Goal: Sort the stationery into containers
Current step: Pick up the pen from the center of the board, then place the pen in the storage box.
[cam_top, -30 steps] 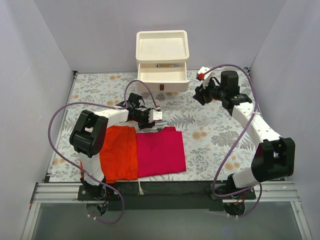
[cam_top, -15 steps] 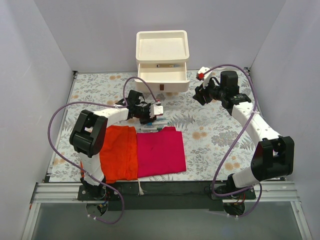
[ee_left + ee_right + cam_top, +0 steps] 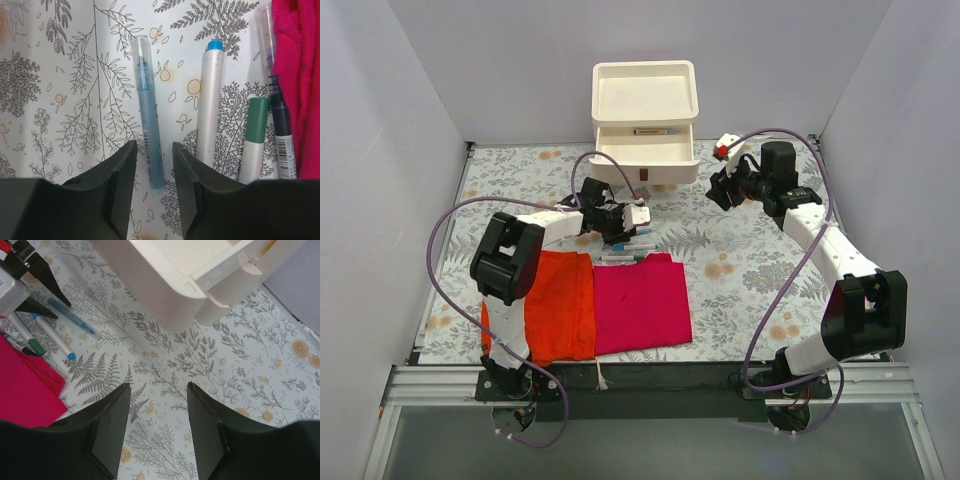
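Note:
Several pens lie on the floral mat (image 3: 740, 250) by the magenta cloth (image 3: 640, 305): a translucent blue pen (image 3: 149, 115), a white marker with a blue tip (image 3: 211, 100), a green-capped marker (image 3: 255, 140) and a thin clear-capped pen (image 3: 276, 115). My left gripper (image 3: 154, 150) is open, its jaws either side of the blue pen's near end, not closed on it; it also shows in the top view (image 3: 638, 222). My right gripper (image 3: 159, 390) is open and empty above the mat, right of the cream drawer unit (image 3: 645, 95). The unit's drawer (image 3: 645, 150) is pulled out, with a thin item (image 3: 647, 131) inside.
An orange cloth (image 3: 560, 305) lies left of the magenta one, near the front edge. The drawer unit stands against the back wall; its corner fills the top of the right wrist view (image 3: 165, 280). Grey walls enclose the table on three sides.
My left gripper has shifted a little toward the drawer unit, over the pens, and its arm has swung in. The right arm has not moved.

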`<act>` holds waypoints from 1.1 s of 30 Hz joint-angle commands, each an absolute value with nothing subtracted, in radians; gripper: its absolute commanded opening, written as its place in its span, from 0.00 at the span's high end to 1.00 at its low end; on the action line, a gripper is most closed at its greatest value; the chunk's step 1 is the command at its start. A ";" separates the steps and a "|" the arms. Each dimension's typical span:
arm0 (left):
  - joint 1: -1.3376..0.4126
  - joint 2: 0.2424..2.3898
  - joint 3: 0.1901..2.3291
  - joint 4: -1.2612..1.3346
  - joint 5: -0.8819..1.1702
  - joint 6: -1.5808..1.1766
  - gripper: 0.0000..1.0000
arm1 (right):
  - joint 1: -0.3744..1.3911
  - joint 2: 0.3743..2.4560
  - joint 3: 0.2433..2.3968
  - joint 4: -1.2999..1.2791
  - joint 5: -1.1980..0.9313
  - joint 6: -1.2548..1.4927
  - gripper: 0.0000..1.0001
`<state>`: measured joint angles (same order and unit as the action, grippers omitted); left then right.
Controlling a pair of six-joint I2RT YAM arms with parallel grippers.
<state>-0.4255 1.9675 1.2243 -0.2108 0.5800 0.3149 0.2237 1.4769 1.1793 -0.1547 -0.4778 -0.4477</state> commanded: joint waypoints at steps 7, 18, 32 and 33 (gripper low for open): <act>-0.428 2.046 1.353 -0.350 0.615 0.287 0.69 | 0.219 1.486 1.164 -0.121 -0.491 -0.436 0.43; -0.426 2.025 1.480 -0.646 0.706 0.318 0.98 | 0.207 1.502 1.195 -0.121 -0.485 -0.440 0.44; -0.426 1.786 1.638 -0.255 0.660 0.176 1.00 | 0.176 1.483 1.155 -0.104 -0.489 -0.425 0.44; -0.426 1.789 1.647 -0.239 0.661 0.175 1.00 | 0.176 1.485 1.157 -0.103 -0.492 -0.425 0.44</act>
